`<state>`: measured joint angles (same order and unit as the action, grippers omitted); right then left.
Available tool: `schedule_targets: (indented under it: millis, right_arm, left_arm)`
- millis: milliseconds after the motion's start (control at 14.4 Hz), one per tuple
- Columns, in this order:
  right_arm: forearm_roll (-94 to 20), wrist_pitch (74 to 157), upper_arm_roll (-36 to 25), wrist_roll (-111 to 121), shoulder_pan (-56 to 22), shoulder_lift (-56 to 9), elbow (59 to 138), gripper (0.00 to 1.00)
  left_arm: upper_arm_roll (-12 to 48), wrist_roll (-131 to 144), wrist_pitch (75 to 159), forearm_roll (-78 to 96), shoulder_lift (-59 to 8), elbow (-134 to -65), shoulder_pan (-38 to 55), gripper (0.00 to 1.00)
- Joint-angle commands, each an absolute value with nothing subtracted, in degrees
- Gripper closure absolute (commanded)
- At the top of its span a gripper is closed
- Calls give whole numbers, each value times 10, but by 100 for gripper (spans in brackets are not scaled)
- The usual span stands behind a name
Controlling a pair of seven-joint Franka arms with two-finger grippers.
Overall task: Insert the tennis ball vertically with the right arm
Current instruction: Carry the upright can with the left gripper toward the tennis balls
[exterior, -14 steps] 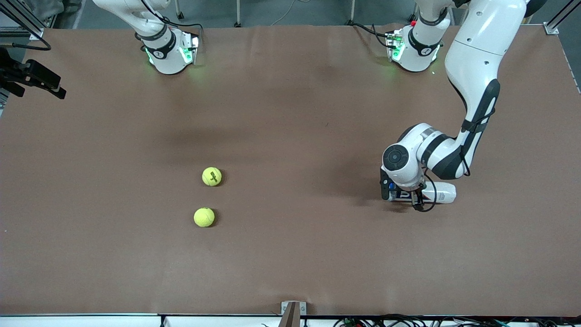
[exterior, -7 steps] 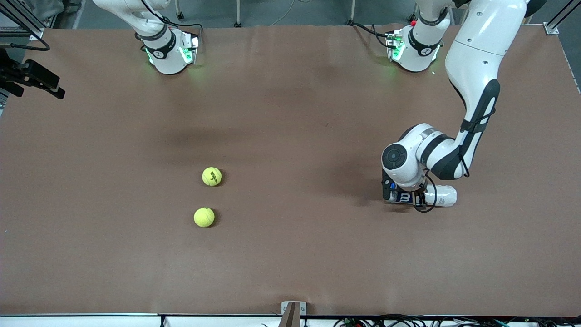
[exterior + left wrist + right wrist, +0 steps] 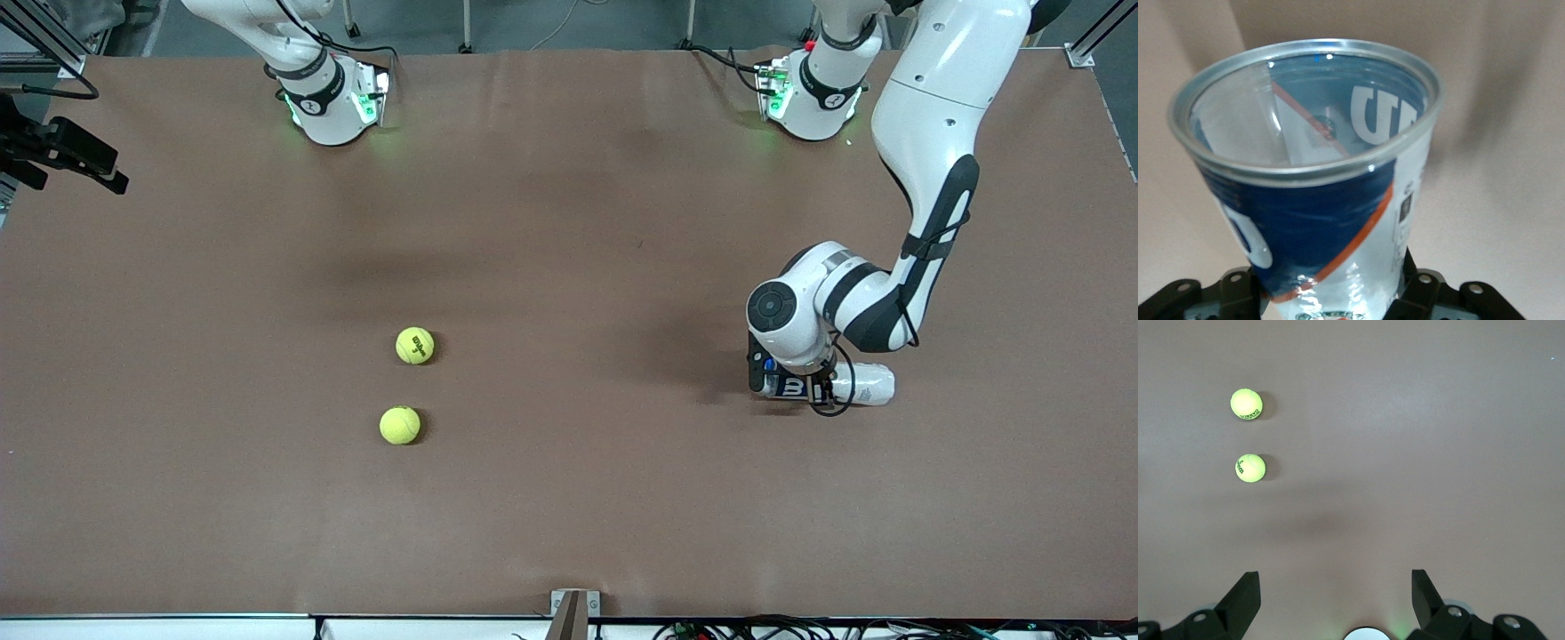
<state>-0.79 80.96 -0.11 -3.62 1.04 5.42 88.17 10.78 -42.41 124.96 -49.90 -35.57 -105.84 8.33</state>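
Two yellow tennis balls lie apart on the brown table: one [image 3: 414,345] and another [image 3: 400,425] nearer the front camera. The right wrist view shows both, the first ball [image 3: 1249,467] and the second ball [image 3: 1246,404]. My right gripper [image 3: 1336,593] hangs open high over the table near its base, holding nothing, and shows at the left edge of the front view. A clear tube can with a blue label [image 3: 861,384] lies on its side toward the left arm's end. My left gripper [image 3: 791,388] is shut on the can [image 3: 1318,180], whose open mouth shows in the left wrist view.
The brown table [image 3: 569,516] stretches wide around the balls. My black right gripper juts into the front view at the right arm's end. The two arm bases [image 3: 333,102] [image 3: 809,98] stand along the edge farthest from the front camera.
My left gripper's fingers have closed on the can. The balls and the right arm have not moved.
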Motion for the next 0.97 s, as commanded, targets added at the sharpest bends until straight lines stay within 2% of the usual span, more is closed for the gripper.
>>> schedule_targets:
  millis: [0,278,626,904]
  right_arm:
    - [-4,810,3,-41,12,56,882,0]
    - [-5,811,3,-42,17,55,883,0]
    - [-5,813,3,-42,14,55,882,0]
    - [-3,816,2,-35,18,55,882,0]
  left_arm:
    - [132,-422,1247,-476,-350,-1048,83,28]
    - [189,-419,1245,-427,-344,-1000,77,28]
    - [209,-400,1253,-258,-365,-898,115,28]
    - [209,-365,1342,-108,-367,-870,142,28]
